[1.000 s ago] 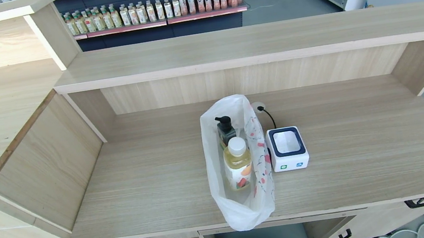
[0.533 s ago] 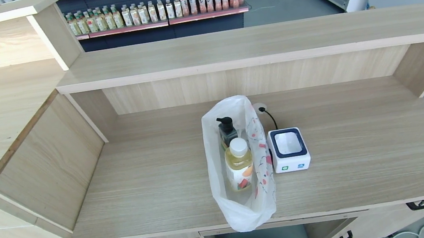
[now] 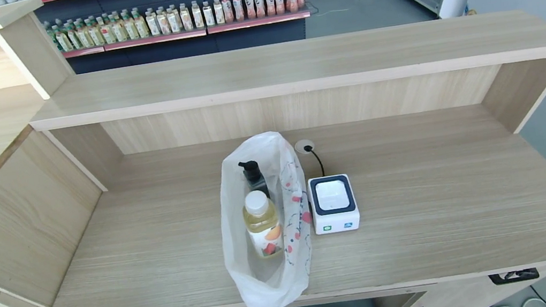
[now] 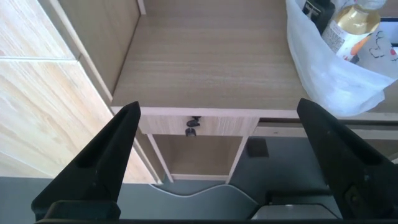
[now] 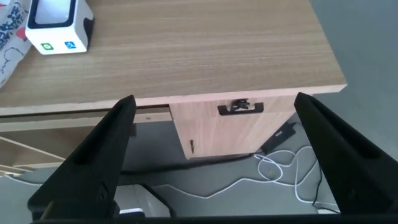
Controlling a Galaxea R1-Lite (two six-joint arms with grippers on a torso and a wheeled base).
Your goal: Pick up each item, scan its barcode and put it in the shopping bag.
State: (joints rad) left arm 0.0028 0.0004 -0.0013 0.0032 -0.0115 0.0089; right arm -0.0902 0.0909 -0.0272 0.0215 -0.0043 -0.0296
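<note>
Left gripper (image 4: pixel 219 107): jaws spread wide, nothing between them. It hangs above and in front of the desk's (image 3: pixel 450 213) front edge, by the left part, higher than a small drawer handle (image 4: pixel 193 124).

Shopping bag (image 3: pixel 246 266): at the middle of the desk. Its long axis runs from the front edge toward the back, and its closed end sags a little over the front edge. From the left gripper the bag (image 4: pixel 329 68) lies inward, over the edge and off to the robot's right. That makes the left arm the nearer one to it.

In the bag: a dark pump bottle (image 3: pixel 253 175) toward the back and a pale drink bottle (image 3: pixel 262 223) with a white cap in front of it, close together. They seem to stand upright, though the plastic hides their bases, so I can't be sure. Both task items I can find are already bagged.

Scanner (image 3: pixel 333 203): a white box with a dark-framed window on top, just beside the bag on its right. Its cable (image 3: pixel 316 160) runs back to a port in the desk.

Right gripper (image 5: pixel 214 98): also wide open and holding nothing, above and in front of the front edge toward the desk's right front corner, near another handle (image 5: pixel 240 107). The scanner (image 5: pixel 59 25) is lower, further in and to the robot's left of it, nearer this arm.

Judgement: the task looks about done. Any further reach means moving inward over the front edge toward the middle.
</note>
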